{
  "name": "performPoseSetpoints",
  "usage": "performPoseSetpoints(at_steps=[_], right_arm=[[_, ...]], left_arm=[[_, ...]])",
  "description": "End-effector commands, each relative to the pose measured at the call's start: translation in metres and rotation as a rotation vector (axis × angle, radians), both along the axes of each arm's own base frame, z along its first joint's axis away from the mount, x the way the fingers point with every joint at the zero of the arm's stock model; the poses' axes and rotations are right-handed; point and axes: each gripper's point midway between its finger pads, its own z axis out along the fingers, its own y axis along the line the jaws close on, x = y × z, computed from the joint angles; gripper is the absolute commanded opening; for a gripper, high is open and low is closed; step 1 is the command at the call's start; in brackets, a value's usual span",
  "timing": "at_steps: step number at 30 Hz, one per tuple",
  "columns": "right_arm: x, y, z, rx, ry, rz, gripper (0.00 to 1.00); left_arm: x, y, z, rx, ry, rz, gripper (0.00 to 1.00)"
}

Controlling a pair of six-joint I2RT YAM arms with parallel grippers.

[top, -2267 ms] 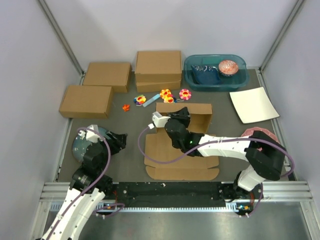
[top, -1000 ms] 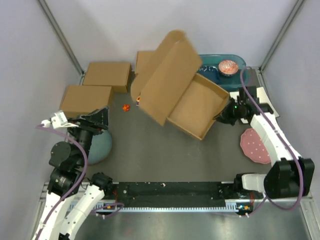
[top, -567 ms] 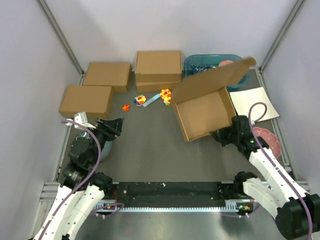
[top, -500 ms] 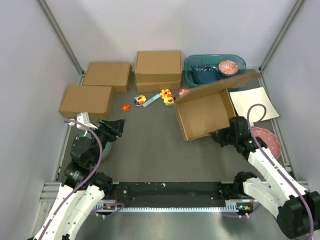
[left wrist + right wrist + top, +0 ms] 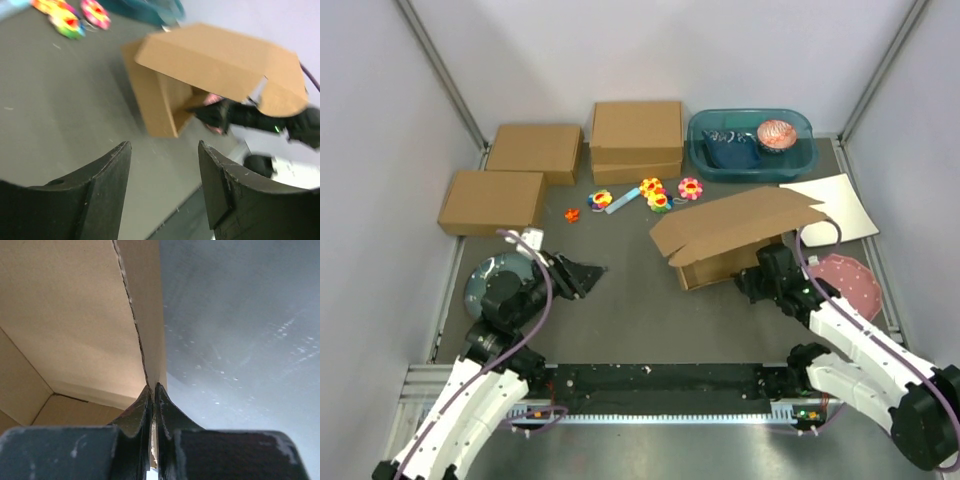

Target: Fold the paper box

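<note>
1. Dark grey table (image 5: 620, 320) carries the paper box (image 5: 730, 228) right of centre. Half a second earlier its lid stood raised toward the teal bin (image 5: 748, 172); now it slants low over the tray.
2. It is plain brown cardboard, a shallow tray under a notched, tabbed lid.
3. Its near wall is pinched tight in the right gripper (image 5: 757, 280), clamped between the fingers (image 5: 135, 415).
4. Left gripper (image 5: 590, 272) has swung in from the left, well apart from the box, jaws spread on nothing.
</note>
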Motion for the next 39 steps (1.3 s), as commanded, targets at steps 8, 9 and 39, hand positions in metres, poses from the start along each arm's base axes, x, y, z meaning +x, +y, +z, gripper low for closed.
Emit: performPoseSetpoints(at_steps=[8,9,39], right_arm=[[-0.015,0.009,-0.038,-0.055,0.028,-0.002,0.0],[-0.014,0.01,-0.037,-0.051,0.022,-0.001,0.0],[-0.069,0.037,-0.051,-0.098,-0.023,0.314,0.07]], left_arm=[[-0.099,-0.104,-0.028,0.02,-0.065,-0.697,0.61],[-0.106,-0.115,-0.028,0.041,-0.053,-0.735,0.61],[0.075,-0.227,-0.041,0.241,0.122,-0.389,0.64]])
